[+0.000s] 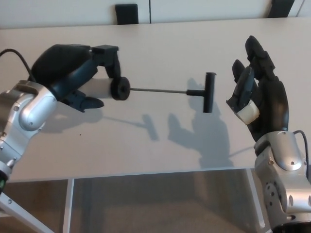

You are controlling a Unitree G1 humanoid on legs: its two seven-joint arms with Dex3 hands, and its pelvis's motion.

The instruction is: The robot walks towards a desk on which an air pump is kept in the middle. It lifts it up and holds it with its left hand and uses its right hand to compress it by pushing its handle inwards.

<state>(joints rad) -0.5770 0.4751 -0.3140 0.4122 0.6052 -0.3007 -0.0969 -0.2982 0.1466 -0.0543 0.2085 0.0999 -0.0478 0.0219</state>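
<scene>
The counter (170, 43) is the biggest thing here. It is pale and fills most of the frame, from the top edge down to its front edge near the bottom. Dark shadows of my arms and the pump lie on it in the middle.

My left arm (24, 116) comes in from the lower left. It is silver, with a black cable by it at the left edge. My right arm (284, 179) comes up from the lower right corner, silver too.

My left hand (73, 75) is in the upper left of the frame. It is black, and its fingers are wrapped around the white tube of the pump, so I am holding it up over the counter.

My right hand (260, 104) is at the right side of the frame. Its fingers are spread and point up, and it holds nothing. It is near the handle but not touching it.

The pump (116, 88) lies sideways in the middle of the frame. Its black cap sticks out of my left hand. A thin rod (158, 90) runs from the cap to the right. The rod is pulled far out.

The handle (209, 92) is a short black bar at the right end of the rod. It stands up and down, between the cap and my right hand.

At the top edge, two small black things (127, 13) show behind the counter.
</scene>
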